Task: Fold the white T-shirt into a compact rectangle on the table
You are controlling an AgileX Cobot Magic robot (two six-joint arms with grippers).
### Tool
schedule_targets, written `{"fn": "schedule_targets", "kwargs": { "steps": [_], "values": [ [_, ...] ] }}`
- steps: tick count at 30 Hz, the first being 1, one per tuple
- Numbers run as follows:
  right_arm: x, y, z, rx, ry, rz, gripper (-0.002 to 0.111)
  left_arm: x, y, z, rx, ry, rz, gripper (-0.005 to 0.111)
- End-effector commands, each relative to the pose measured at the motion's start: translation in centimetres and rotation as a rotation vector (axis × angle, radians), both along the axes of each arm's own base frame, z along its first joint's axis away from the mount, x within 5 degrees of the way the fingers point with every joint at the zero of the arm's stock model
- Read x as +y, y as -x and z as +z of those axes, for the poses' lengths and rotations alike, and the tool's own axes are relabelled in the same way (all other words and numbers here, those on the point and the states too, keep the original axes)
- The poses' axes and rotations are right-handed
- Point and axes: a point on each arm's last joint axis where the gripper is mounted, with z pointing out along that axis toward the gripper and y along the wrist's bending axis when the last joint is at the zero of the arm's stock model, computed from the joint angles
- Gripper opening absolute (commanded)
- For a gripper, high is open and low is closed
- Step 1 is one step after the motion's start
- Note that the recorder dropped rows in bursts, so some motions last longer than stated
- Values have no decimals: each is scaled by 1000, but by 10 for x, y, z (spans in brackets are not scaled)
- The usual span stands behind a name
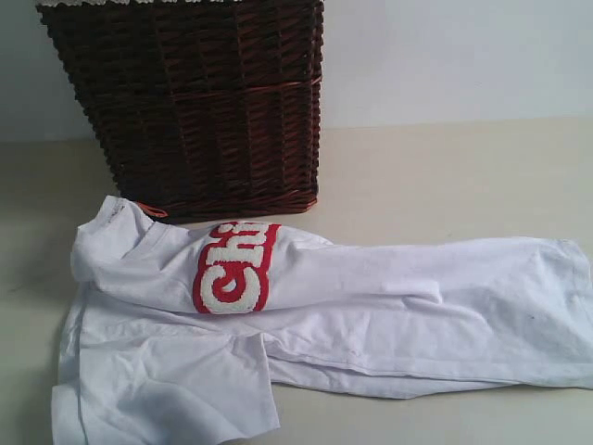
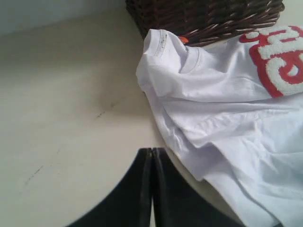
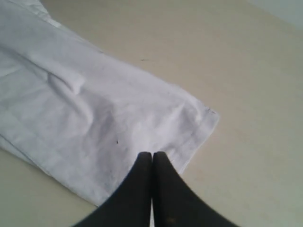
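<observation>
The white T-shirt [image 1: 371, 297] lies crumpled and stretched sideways across the table [image 1: 445, 176], its red band of fuzzy white letters [image 1: 233, 266] showing near the collar end. A small orange tag [image 2: 182, 40] peeks out by the collar. Neither gripper shows in the exterior view. In the left wrist view my left gripper [image 2: 152, 150] is shut and empty, above bare table beside the shirt's [image 2: 222, 118] sleeve side. In the right wrist view my right gripper [image 3: 152, 154] is shut and empty, over the shirt's [image 3: 94, 118] hem end near one corner.
A dark red-brown wicker basket [image 1: 199, 102] stands at the back left, touching the shirt's collar end; its base [image 2: 208, 16] shows in the left wrist view. A pale wall rises behind the table.
</observation>
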Motion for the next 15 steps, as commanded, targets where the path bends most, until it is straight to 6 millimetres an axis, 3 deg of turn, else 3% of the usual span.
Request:
{"fn": "schedule_targets", "kwargs": {
  "steps": [1,10,15],
  "values": [
    [-7,-11,-15,43,13,83,0,1,0,-1,-1,-21,-1,0],
    [-16,-23,-38,103,12,166,0,1,1,-3,1,-20,0,0],
    [-17,-27,-46,104,6,216,0,4,5,-22,-28,-27,38,0]
  ]
}}
